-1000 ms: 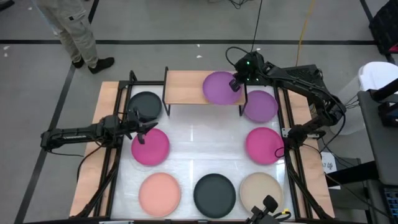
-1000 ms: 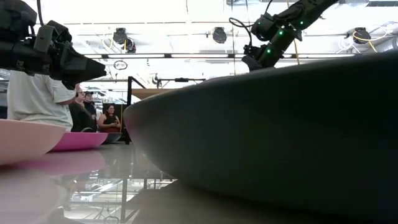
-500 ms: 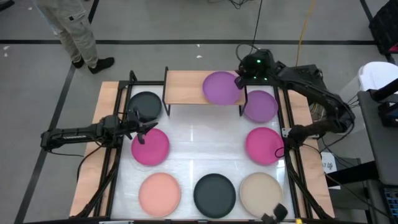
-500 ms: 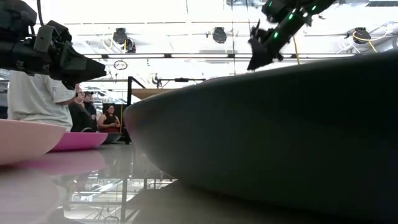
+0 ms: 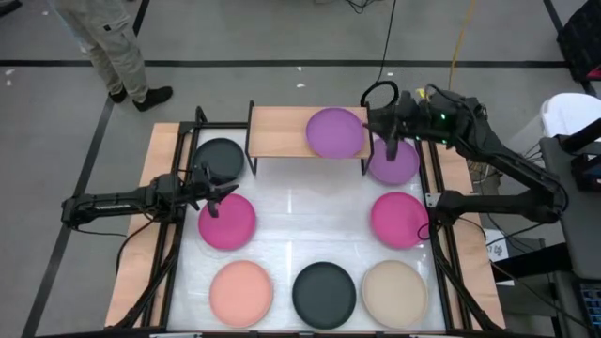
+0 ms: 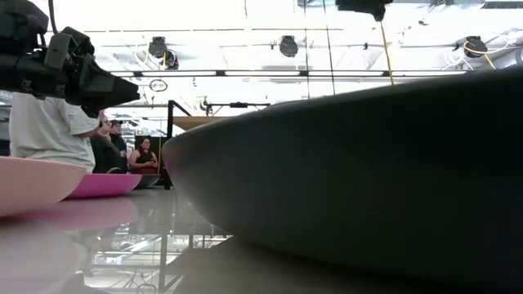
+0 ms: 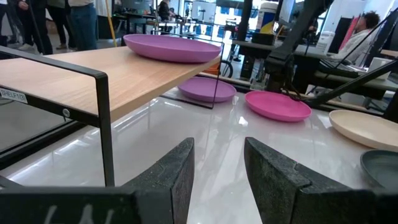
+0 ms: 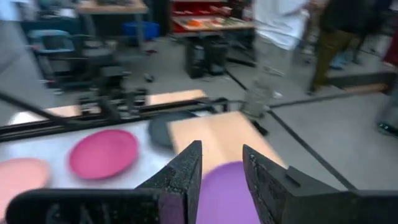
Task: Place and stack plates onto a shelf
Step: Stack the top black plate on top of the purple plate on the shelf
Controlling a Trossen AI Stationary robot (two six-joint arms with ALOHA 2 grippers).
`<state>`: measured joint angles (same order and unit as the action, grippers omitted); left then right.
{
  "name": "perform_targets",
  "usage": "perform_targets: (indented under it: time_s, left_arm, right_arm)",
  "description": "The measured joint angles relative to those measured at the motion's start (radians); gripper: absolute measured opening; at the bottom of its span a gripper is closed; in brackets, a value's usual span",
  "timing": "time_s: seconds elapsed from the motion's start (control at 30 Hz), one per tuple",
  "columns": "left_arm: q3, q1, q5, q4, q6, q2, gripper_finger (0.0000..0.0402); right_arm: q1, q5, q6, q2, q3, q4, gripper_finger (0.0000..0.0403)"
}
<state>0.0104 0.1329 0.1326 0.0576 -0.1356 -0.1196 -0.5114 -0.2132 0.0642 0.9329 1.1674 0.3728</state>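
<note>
The light-wood shelf [image 5: 282, 131] [image 7: 93, 68] stands at the table's far edge. One purple plate [image 5: 335, 132] [image 7: 173, 48] lies flat on its right half. A second purple plate [image 5: 399, 164] rests on the table right of the shelf. My right gripper [image 5: 378, 130] [image 8: 221, 180] is open and hovers above the shelf's right end, between the two purple plates, touching nothing. My left gripper [image 5: 221, 191] [image 7: 217, 168] is open and waits low over the table beside a magenta plate [image 5: 227, 221].
A dark grey plate [image 5: 219, 158] lies left of the shelf and a magenta plate [image 5: 399, 219] at the right side. Salmon [image 5: 241, 293], dark grey [image 5: 324, 293] and beige [image 5: 394, 288] plates line the near edge. A person [image 5: 117, 47] stands beyond the far left corner.
My right gripper has drawn back from the right rim of the purple plate on the shelf, risen, and swung toward the table's right edge, turning as it went. The plate has stayed flat on the shelf.
</note>
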Motion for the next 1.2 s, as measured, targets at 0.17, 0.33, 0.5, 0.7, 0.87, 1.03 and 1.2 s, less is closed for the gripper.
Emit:
perform_targets:
  time_s: [0.17,0.33,0.5,0.7,0.87,1.03,1.2]
  left_arm:
    - [0.000,0.000,0.000,0.028,-0.002,0.000,0.0145]
    - [0.000,0.000,0.000,0.046,0.016,0.000,0.0145]
    - [0.000,0.000,0.000,0.152,0.003,0.000,0.0145]
    - [0.000,0.002,0.007,0.289,-0.109,0.001,0.0145]
    - [0.000,0.003,0.042,0.322,-0.077,-0.001,0.0145]
    - [0.070,0.004,0.087,0.227,-0.075,-0.021,0.0145]
    - [0.276,0.004,0.087,-0.101,-0.084,-0.122,0.0145]
  right_arm:
    - [0.102,-0.001,-0.032,-0.077,-0.112,-0.033,0.0098]
    - [0.208,-0.001,-0.067,-0.157,-0.293,-0.189,0.0098]
    - [0.312,-0.002,-0.088,-0.195,-0.475,-0.371,0.0098]
    - [0.422,-0.002,-0.127,-0.198,-0.661,-0.640,0.0098]
    - [0.464,-0.001,-0.122,-0.198,-0.745,-0.798,0.0098]
    - [0.468,0.000,-0.074,-0.199,-0.752,-0.812,0.0098]
    - [0.468,0.001,-0.053,-0.202,-0.752,-0.816,0.0098]
